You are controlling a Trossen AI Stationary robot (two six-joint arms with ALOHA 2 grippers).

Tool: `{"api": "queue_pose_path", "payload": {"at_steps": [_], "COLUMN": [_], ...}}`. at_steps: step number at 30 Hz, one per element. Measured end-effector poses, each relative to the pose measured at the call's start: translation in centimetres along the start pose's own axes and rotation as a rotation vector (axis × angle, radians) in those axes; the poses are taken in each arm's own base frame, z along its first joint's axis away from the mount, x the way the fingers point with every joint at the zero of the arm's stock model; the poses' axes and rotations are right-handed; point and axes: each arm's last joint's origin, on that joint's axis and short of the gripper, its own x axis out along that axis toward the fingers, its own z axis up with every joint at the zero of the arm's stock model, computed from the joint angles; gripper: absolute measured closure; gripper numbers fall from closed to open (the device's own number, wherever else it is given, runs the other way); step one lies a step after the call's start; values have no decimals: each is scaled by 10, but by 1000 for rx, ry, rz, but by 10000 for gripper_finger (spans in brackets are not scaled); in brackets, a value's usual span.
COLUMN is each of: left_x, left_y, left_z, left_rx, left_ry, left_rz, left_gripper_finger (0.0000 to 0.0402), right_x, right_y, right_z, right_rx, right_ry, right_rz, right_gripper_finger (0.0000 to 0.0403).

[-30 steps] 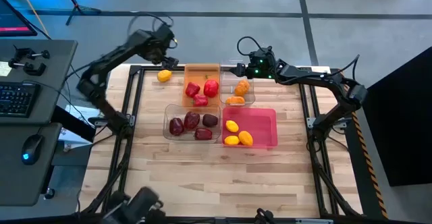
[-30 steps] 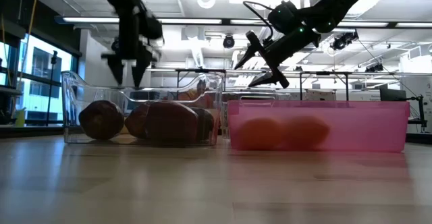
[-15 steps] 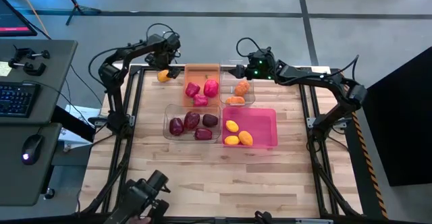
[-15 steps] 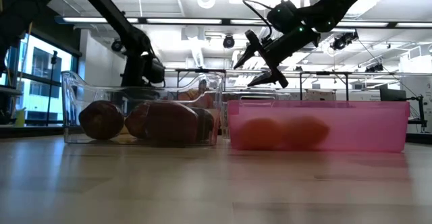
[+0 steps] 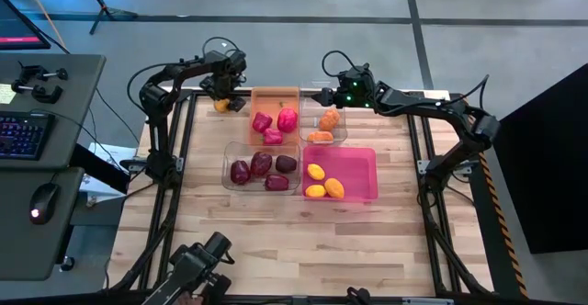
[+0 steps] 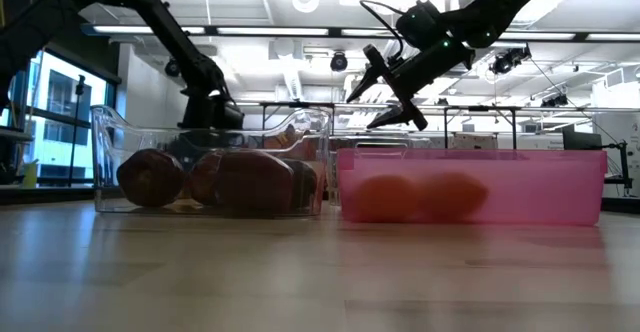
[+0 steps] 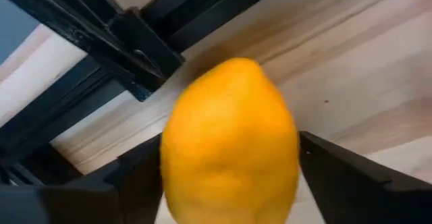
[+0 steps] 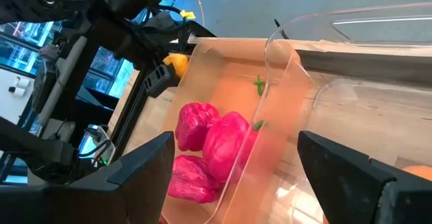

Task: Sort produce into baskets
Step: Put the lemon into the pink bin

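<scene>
A yellow lemon (image 7: 229, 143) lies on the wood at the table's far left corner (image 5: 219, 107), outside the baskets. My left gripper (image 7: 231, 153) stands over it, pointing down, one finger on each side (image 5: 223, 88). My right gripper (image 5: 318, 92) hangs open in the air over the far edge, by the clear basket (image 5: 342, 130) that holds orange produce (image 5: 327, 119). It touches nothing. Pink-red produce (image 8: 216, 146) lies in the orange basket (image 5: 276, 96). My left gripper has the lemon between its two fingers, which meet its two long sides (image 7: 170, 163) near the middle. The fingers come from above, pointing down, and lie across the lemon. The lemon rests on the table on its underside.
A clear basket (image 5: 228, 165) holds maroon produce (image 5: 262, 165). The pink basket (image 5: 363, 169) holds yellow and orange pieces (image 5: 323, 184). A black frame rail (image 7: 115, 35) runs along the far edge close behind the lemon. Bare wood lies toward the near edge.
My left gripper has come down from high above the far left corner onto the lemon, tipping to point more steeply down. The lemon has stayed where it lay.
</scene>
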Motion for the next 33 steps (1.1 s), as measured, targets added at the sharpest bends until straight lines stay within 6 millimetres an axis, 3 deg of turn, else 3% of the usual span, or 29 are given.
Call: {"api": "queue_pose_path", "payload": {"at_steps": [6, 8, 13, 18, 22, 26, 30, 33], "left_x": [-10, -25, -94, -179, -230, -260, -267, -247], "left_y": [0, 2, 11, 1, -30, -74, -129, -177], "left_z": [-2, -7, -37, -97, -140, -169, -185, -189], "left_rx": [1, -12, -95, -173, -146, -44, 122, 248], "left_ry": [-33, -74, -293, -639, -908, -1055, -1091, -1111], "left_rz": [0, -1, -3, -82, -302, -540, -655, -714], "left_gripper_finger": [219, 222, 222, 206, 180, 181, 186, 186], "right_x": [0, -1, -19, -58, -87, -107, -121, -129], "right_y": [0, 1, 12, 31, 42, 50, 53, 58], "right_z": [0, 0, 7, 19, 25, 27, 26, 20], "right_rx": [1, -1, -78, -194, -261, -293, -309, -316], "right_ry": [3, 10, -41, -176, -266, -317, -328, -308], "right_rz": [3, 15, 45, 59, 74, 95, 106, 121], "right_gripper_finger": [98, 98, 98, 98, 98, 98, 98, 98]}}
